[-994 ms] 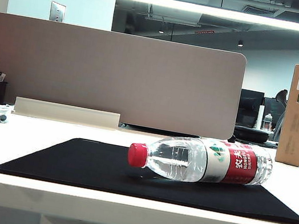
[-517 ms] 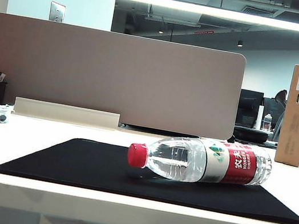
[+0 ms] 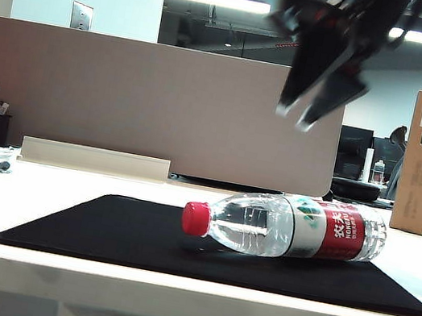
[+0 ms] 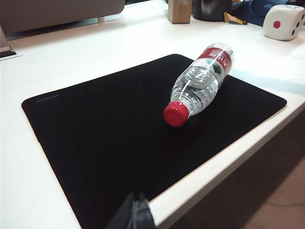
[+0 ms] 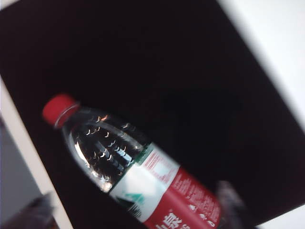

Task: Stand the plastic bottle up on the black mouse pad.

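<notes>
Plastic bottle (image 3: 285, 226): lying on its side on the black mouse pad (image 3: 100, 228), cap toward 9 o'clock; not yet stood up. Right gripper (image 3: 310, 114): fingers wide, empty, above at 12 o'clock. Left gripper (image 4: 136, 214): off the pad's near edge, fingers shut, empty.

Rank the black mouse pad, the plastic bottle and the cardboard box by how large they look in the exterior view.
1. black mouse pad, widest by far.
2. plastic bottle, lying on the pad.
3. cardboard box; it stands farther back, so its true size is unsure.

Low frontal exterior, oblique left wrist, overhead right wrist; shared plastic bottle (image 3: 285, 225).
</notes>
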Motion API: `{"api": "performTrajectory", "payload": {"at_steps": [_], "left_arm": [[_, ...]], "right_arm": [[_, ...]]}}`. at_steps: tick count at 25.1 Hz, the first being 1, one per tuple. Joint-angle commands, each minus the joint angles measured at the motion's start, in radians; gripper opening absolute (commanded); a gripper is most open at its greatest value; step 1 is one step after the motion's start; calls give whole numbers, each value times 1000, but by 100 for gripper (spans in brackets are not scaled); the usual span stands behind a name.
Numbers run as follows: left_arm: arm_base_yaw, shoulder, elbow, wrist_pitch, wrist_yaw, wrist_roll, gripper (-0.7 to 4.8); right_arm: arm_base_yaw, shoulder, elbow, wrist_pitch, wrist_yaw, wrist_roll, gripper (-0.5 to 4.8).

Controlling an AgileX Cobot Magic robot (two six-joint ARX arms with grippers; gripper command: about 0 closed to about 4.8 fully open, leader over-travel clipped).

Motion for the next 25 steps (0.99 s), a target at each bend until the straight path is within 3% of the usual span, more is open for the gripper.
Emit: {"api": "performTrajectory", "payload": {"at_steps": [1,4,10,25], "left_arm": [[0,1,4,10,0,-3,-4],[0,1,4,10,5,-3,-4],[0,1,4,10,1,-3,-4],[0,1,4,10,1,-3,-4]], "right_arm": [[72,41,11,-38,117,-92,479],[140,78,10,-58,180,-147,479],[229,124,10,-34,206,-191,479],[240,272,3,-48,298,-159,479]]}}
